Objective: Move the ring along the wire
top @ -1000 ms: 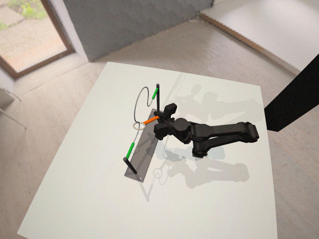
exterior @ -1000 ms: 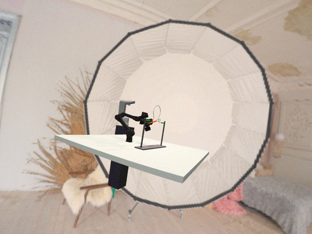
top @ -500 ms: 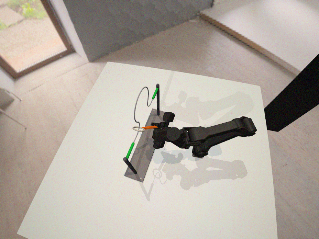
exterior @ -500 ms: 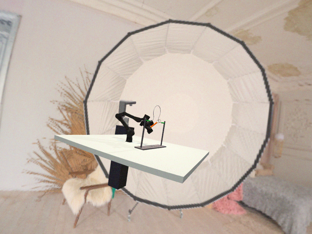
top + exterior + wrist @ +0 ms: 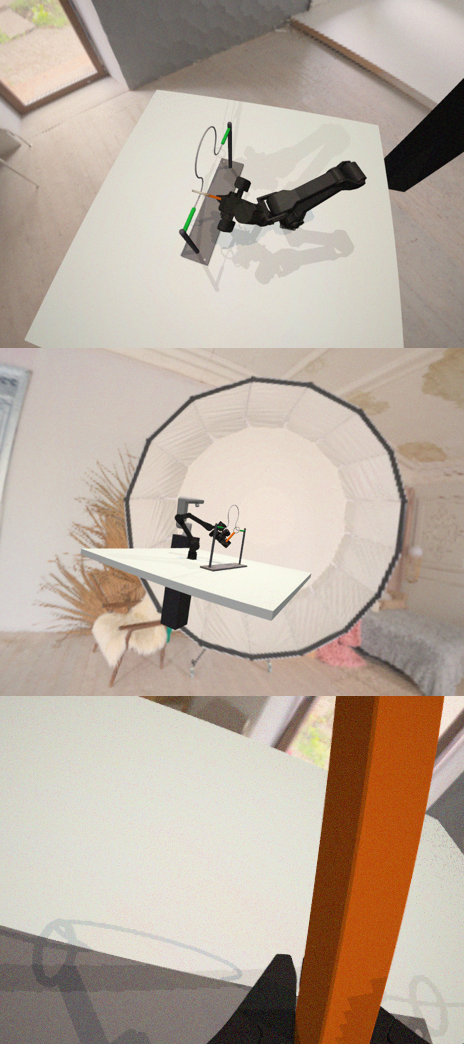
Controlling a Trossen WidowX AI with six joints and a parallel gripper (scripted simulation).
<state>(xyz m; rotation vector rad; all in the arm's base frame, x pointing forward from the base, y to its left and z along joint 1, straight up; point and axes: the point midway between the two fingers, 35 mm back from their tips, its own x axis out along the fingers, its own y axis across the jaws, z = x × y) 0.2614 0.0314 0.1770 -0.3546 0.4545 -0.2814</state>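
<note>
Handle (image 5: 214,197), orange, clamped at its near end between the almost-closed fingers of the gripper (image 5: 221,198); it juts away from the fingers toward the wire (image 5: 199,157). Ring (image 5: 198,192), pale, seen edge-on in the top view at the handle's far tip, level with the lower grey stretch of the wire just above the near green part (image 5: 188,219); whether ring and wire touch cannot be told. In the exterior view the ring (image 5: 237,530) sits up and to the right of the gripper (image 5: 226,539), beside the green part (image 5: 242,530) at the right post (image 5: 241,547). Wrist view: handle (image 5: 363,858) fills the right side, rising steeply from the dark fingers. Far green part (image 5: 225,135) lies by the far post (image 5: 229,144); near post (image 5: 188,241) leans over the grey base plate (image 5: 209,239). Table (image 5: 112,269), white, carries the plate and arm. Room: pale wood floor, glazed door, large round light diffuser (image 5: 262,404), dried grasses, a fleece-draped chair (image 5: 123,627).
</note>
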